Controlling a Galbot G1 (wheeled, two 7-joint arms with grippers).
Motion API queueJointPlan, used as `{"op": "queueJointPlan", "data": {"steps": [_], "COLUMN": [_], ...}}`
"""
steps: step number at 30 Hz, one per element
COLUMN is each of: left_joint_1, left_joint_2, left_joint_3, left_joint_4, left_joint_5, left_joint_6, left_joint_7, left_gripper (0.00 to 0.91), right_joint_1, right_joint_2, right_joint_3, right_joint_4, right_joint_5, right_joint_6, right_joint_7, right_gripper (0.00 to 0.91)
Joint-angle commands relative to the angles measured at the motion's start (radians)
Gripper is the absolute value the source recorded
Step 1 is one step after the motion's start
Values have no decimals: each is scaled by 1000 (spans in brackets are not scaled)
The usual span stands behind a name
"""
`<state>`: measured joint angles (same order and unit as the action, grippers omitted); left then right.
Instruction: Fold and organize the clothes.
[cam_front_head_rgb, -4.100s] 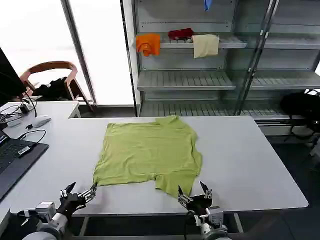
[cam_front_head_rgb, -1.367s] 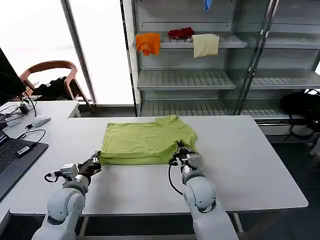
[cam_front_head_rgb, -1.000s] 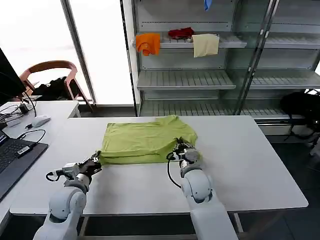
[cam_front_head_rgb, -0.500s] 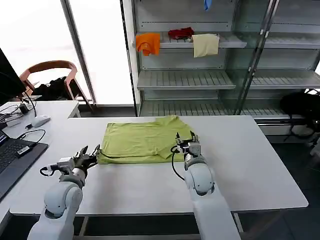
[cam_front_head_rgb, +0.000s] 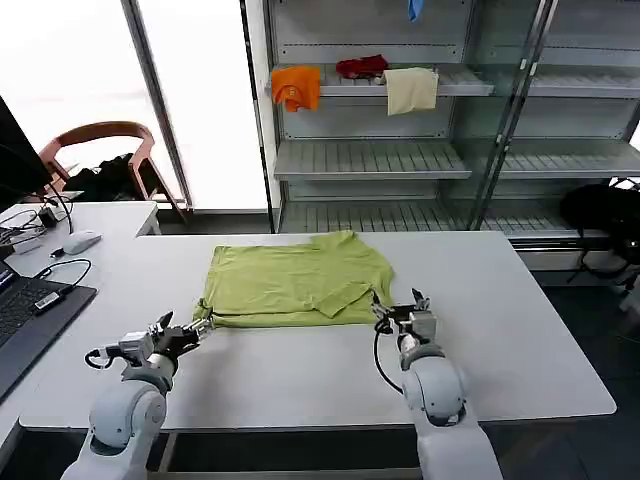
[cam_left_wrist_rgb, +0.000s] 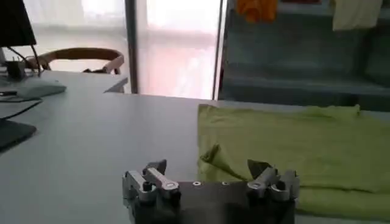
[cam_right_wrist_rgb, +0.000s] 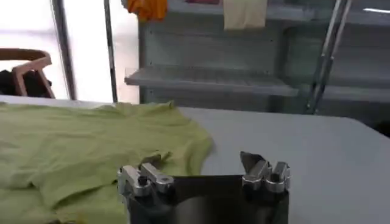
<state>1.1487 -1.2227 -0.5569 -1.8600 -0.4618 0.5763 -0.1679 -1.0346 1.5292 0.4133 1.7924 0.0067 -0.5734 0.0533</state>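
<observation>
The yellow-green T-shirt (cam_front_head_rgb: 295, 285) lies on the white surface (cam_front_head_rgb: 500, 330), a little toward the far side and left of the middle, and it is folded once so that its near edge is a double layer. Folded like this, its long axis runs from 9 o'clock to 3 o'clock across the surface, with the collar side pointing to 3 o'clock, toward the right. One sleeve (cam_front_head_rgb: 345, 297) is turned over on top near the right corner and lies at an angle; it looks a bit loose, which I judge is because the cloth is thin and was simply dropped there. The left end effector (cam_front_head_rgb: 178, 334) hovers low at about 8 o'clock from the shirt, just beside its near left corner, with the fingers spread wide and holding nothing. The right end effector (cam_front_head_rgb: 401, 311) is at about 4 o'clock, just beside the near right corner, also spread wide and empty. Both stand at the two ends of the folded edge, probably because this fold is finished and they let the cloth go. From the left wrist view the fold looks slightly uneven at the corner (cam_left_wrist_rgb: 210, 155), but I cannot be sure.
</observation>
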Motion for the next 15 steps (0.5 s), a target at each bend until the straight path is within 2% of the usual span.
{"op": "queueJointPlan", "data": {"steps": [1, 3, 6, 9, 10, 11, 12, 13, 14, 15], "left_joint_1": [10, 2, -9, -15, -16, -16, -17, -17, -17, -17], "left_joint_2": [-4, -7, -11, -12, -13, -14, -15, -15, -15, -15], "left_joint_3": [5, 7, 10, 13, 14, 14, 13, 13, 13, 12], "left_joint_4": [31, 42, 57, 66, 72, 74, 76, 78, 81, 83], "left_joint_5": [14, 17, 19, 23, 24, 24, 24, 24, 23, 22], "left_joint_6": [0, 0, 0, 0, 0, 0, 0, -1, 0, 0], "left_joint_7": [8, 11, 16, 18, 19, 19, 21, 22, 23, 24], "left_gripper": [907, 887, 695, 534, 524, 524, 514, 504, 433, 333], "right_joint_1": [-45, -35, -21, -11, -9, -8, -5, -4, -3, -2], "right_joint_2": [-6, -3, 2, 7, 10, 11, 15, 18, 20, 21], "right_joint_3": [27, 25, 19, 11, 5, 2, -3, -6, -9, -12], "right_joint_4": [-6, -20, -45, -64, -72, -74, -82, -86, -88, -88], "right_joint_5": [6, 2, -11, -28, -33, -36, -47, -54, -57, -60], "right_joint_6": [-4, -3, -1, -1, -1, -1, 1, 3, 3, 3], "right_joint_7": [-14, -14, -20, -33, -37, -39, -43, -46, -47, -48], "right_gripper": [816, 786, 584, 464, 363, 322, 212, 151, 30, 0]}}
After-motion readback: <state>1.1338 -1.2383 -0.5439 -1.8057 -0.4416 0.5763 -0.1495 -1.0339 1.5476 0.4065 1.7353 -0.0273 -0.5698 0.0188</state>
